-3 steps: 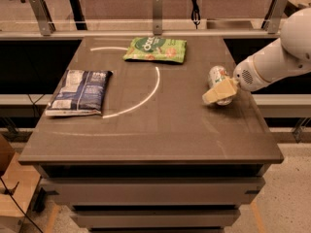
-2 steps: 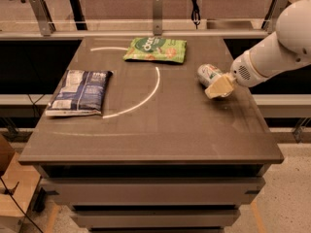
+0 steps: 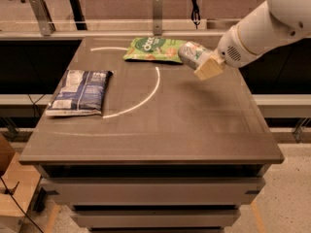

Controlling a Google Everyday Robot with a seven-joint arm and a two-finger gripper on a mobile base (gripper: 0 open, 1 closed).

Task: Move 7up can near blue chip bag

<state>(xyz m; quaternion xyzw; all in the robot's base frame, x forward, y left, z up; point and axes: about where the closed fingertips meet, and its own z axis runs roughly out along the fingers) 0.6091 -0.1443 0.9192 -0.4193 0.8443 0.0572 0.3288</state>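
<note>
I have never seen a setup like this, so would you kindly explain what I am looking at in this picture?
There is one picture, taken by a single camera looking down at a brown table from its front. The white shape at the upper right is a robot arm. At its end is a two-finger gripper, over the far right part of the table. It is clamped on a small drink can, held tilted beside a green snack bag that lies at the far edge. A blue chip bag lies flat on the left side. A white curved line is marked on the tabletop.
</note>
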